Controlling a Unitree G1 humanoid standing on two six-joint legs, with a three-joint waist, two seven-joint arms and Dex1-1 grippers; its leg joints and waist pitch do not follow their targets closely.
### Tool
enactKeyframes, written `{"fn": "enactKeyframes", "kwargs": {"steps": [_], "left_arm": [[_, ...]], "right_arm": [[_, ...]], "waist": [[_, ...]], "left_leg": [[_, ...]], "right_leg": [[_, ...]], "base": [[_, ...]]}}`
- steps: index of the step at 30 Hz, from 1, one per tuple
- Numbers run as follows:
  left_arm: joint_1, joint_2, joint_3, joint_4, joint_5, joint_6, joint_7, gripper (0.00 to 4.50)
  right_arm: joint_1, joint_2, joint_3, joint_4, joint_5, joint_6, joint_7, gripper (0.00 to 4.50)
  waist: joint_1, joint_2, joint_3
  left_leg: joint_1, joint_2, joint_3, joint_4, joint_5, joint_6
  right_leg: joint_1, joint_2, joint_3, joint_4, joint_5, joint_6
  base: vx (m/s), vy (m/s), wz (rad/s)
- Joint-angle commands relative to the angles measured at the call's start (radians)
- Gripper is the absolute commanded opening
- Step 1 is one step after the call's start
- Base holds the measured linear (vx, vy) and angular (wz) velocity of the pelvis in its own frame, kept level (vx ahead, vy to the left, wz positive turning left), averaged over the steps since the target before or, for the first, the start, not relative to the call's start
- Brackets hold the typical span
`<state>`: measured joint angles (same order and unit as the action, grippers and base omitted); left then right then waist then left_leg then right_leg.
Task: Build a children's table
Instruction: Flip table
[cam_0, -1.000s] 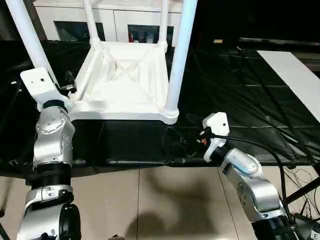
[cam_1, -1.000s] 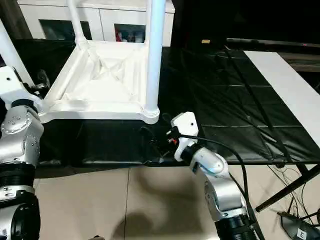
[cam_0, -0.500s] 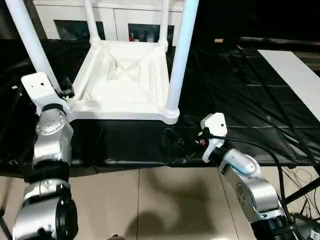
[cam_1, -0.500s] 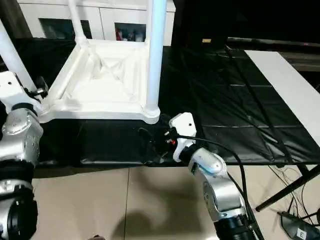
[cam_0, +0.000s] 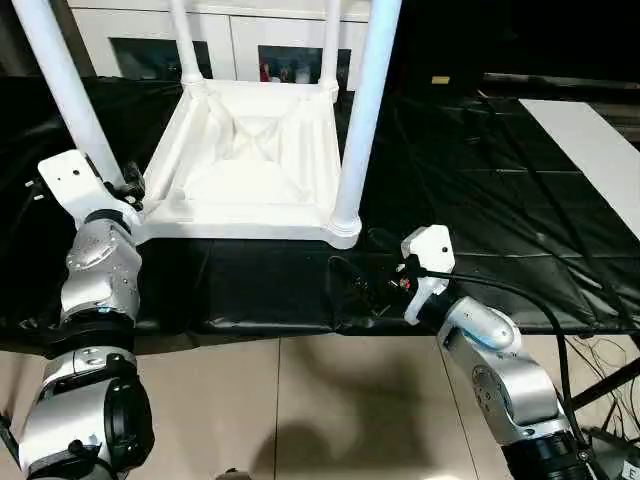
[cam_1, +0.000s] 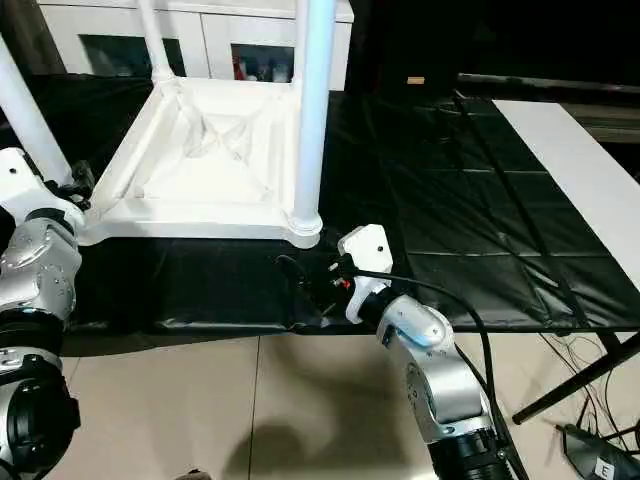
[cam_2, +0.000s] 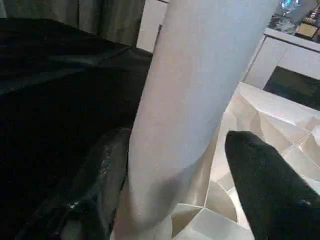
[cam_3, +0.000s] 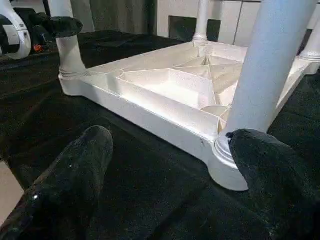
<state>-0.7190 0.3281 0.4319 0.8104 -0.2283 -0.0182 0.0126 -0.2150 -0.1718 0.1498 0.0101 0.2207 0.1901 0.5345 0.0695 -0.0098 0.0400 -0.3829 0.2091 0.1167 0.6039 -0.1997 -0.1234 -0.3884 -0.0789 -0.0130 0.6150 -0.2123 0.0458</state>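
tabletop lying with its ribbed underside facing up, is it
Yes, the tabletop shows its X-braced ribs upward, with the legs standing up from the corner sockets.

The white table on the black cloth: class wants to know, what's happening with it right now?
A humanoid robot is assembling it. The tabletop lies upside down with four legs standing in its corner sockets. The left gripper has its fingers on either side of the near-left leg, low down by the socket. The right gripper waits open just short of the near-right leg, touching nothing.

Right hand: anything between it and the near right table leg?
Nothing but bare black cloth. In the right wrist view the right hand has its fingers spread, short of the leg, which stands in its corner socket of the upturned tabletop.
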Motion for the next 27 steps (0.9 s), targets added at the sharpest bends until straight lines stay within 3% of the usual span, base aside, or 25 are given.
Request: {"fn": "enactKeyframes", "kwargs": {"steps": [1, 7, 8, 19, 21, 22, 27], "left_arm": [[-0.027, -0.003, -0.019, 0.015, -0.015, 0.002, -0.06, 2.97], [-0.039, -0.005, -0.045, 0.03, -0.028, 0.004, -0.148, 2.6], [-0.042, -0.008, -0.055, 0.033, -0.025, 0.012, -0.168, 2.36], [-0.037, -0.002, -0.139, 0.032, 0.021, 0.031, -0.302, 2.08], [-0.008, 0.001, -0.169, -0.021, 0.03, 0.053, -0.33, 2.06], [0.037, 0.014, -0.205, -0.112, 0.035, 0.106, -0.365, 2.05], [0.099, 0.037, -0.243, -0.24, 0.06, 0.154, -0.367, 1.99]], "right_arm": [[0.011, -0.005, 0.001, -0.024, 0.0, -0.002, 0.007, 4.14], [0.013, -0.005, -0.001, -0.017, -0.001, -0.013, 0.009, 4.14], [0.013, -0.005, -0.002, -0.018, -0.001, -0.014, 0.008, 4.14], [0.024, -0.007, 0.0, -0.029, -0.004, -0.018, 0.008, 4.14], [0.027, -0.01, -0.002, -0.031, -0.006, -0.022, 0.008, 4.14], [0.03, -0.012, -0.004, -0.035, -0.006, -0.023, 0.005, 4.14], [0.036, -0.013, -0.008, -0.042, -0.004, -0.021, 0.002, 4.14]], "waist": [[0.0, 0.023, -0.06], [0.019, 0.027, -0.06], [0.021, 0.03, -0.059], [0.034, 0.031, -0.059], [0.033, 0.033, -0.059], [0.032, 0.035, -0.06], [0.028, 0.034, -0.058]], "left_leg": [[0.019, -0.01, 0.027, -0.079, -0.122, -0.034], [0.024, -0.008, 0.028, -0.081, -0.134, -0.04], [0.023, -0.008, 0.027, -0.082, -0.141, -0.044], [0.022, -0.007, 0.028, -0.086, -0.15, -0.05], [0.021, -0.006, 0.027, -0.087, -0.154, -0.054], [0.021, -0.004, 0.027, -0.086, -0.151, -0.055], [0.016, -0.007, 0.031, -0.084, -0.13, -0.039]], "right_leg": [[0.048, -0.021, 0.009, -0.049, 0.124, -0.212], [0.043, -0.022, 0.01, -0.049, 0.12, -0.206], [0.043, -0.023, 0.009, -0.049, 0.112, -0.204], [0.043, -0.026, 0.008, -0.051, 0.094, -0.192], [0.044, -0.027, 0.007, -0.049, 0.099, -0.193], [0.044, -0.028, 0.007, -0.047, 0.109, -0.198], [0.046, -0.026, 0.006, -0.048, 0.11, -0.208]], "base": [[0.0, 0.0, 0.0], [0.0, 0.0, 0.0], [0.0, 0.0, 0.0], [0.0, 0.0, 0.0], [0.0, 0.0, 0.0], [0.0, 0.0, 0.0], [0.0, 0.0, 0.0]]}}
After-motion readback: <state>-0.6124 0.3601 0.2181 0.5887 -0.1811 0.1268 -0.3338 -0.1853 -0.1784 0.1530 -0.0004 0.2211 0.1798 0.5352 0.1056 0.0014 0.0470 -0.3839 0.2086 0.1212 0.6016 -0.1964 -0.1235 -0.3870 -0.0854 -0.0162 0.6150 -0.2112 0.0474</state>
